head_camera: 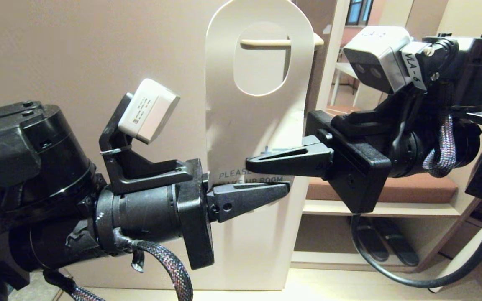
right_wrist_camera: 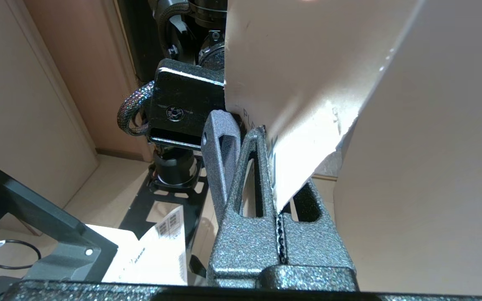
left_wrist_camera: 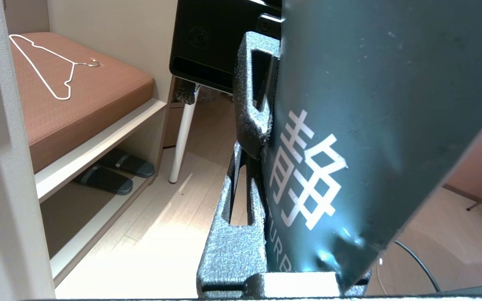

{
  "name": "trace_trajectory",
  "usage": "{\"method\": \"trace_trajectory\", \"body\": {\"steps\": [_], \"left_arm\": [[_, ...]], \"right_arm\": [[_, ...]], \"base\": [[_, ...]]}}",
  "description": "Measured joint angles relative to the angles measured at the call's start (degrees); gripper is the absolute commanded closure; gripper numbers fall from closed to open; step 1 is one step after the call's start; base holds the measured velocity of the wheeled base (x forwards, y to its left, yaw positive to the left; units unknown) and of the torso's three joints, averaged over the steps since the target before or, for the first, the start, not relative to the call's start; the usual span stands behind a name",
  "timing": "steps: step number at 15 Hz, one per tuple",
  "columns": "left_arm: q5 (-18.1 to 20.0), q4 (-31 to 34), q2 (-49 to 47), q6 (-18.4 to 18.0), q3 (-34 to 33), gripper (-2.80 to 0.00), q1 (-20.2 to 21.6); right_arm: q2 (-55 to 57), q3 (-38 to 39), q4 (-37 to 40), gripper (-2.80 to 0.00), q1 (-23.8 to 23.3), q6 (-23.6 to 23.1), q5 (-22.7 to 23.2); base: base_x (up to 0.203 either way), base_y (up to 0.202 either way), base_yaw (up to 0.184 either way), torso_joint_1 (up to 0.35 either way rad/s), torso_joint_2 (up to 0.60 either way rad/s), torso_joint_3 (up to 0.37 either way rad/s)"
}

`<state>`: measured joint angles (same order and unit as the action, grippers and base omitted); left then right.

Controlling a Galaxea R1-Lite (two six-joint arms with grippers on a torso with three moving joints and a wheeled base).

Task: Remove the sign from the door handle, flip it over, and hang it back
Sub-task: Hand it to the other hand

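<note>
While both grippers pinch it, the flat rounded sign (head_camera: 257, 117) hangs.

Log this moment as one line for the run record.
sign: white side facing robot, off door handle | right hand: shut on sign | left hand: shut on sign

A thin white wire hanger (left_wrist_camera: 52, 67) lies flat on a brown cushion (left_wrist_camera: 78, 100) topping a pale shelf unit. A pair of dark slippers (left_wrist_camera: 115, 171) sits on the shelf beneath it. A white chair leg (left_wrist_camera: 182, 133) stands on the wood floor (left_wrist_camera: 161, 234) nearby. A black ring (right_wrist_camera: 11, 254) lies on the floor.
</note>
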<state>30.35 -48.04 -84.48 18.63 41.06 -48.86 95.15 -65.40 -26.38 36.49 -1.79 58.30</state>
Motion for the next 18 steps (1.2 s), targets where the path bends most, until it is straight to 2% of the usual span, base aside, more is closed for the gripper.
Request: {"method": "trace_trajectory", "body": {"steps": [1, 2, 10, 14, 18], "left_arm": [[0.0, 0.0, 0.1, 0.0, 0.0, 0.0, -0.1], [0.0, 0.0, 0.1, 0.0, -0.1, 0.0, -0.1], [0.2, -0.1, 1.5, -0.1, -2.0, 0.0, -0.3], [-0.1, -0.1, 3.4, -0.1, -5.5, 0.0, 0.1], [-0.2, 0.0, 6.4, -0.2, -9.7, 0.0, 3.9]], "right_arm": [[0.0, 0.1, 0.0, 0.0, 0.0, 0.0, 0.0], [0.0, 0.1, 0.0, -2.8, 0.0, 0.0, 0.0], [0.1, 0.6, -0.1, -2.8, -0.1, -0.2, -0.4], [0.0, 0.6, -0.1, -2.8, -0.3, -0.1, -0.4], [-1.0, 1.9, -0.1, -2.8, -0.3, -0.1, -0.4]], "base": [[0.0, 0.0, 0.0, 0.0, 0.0, 0.0], [0.0, 0.0, 0.0, 0.0, 0.0, 0.0], [0.0, 0.0, 0.0, 0.0, 0.0, 0.0], [0.0, 0.0, 0.0, 0.0, 0.0, 0.0], [0.0, 0.0, 0.0, 0.0, 0.0, 0.0]]}}
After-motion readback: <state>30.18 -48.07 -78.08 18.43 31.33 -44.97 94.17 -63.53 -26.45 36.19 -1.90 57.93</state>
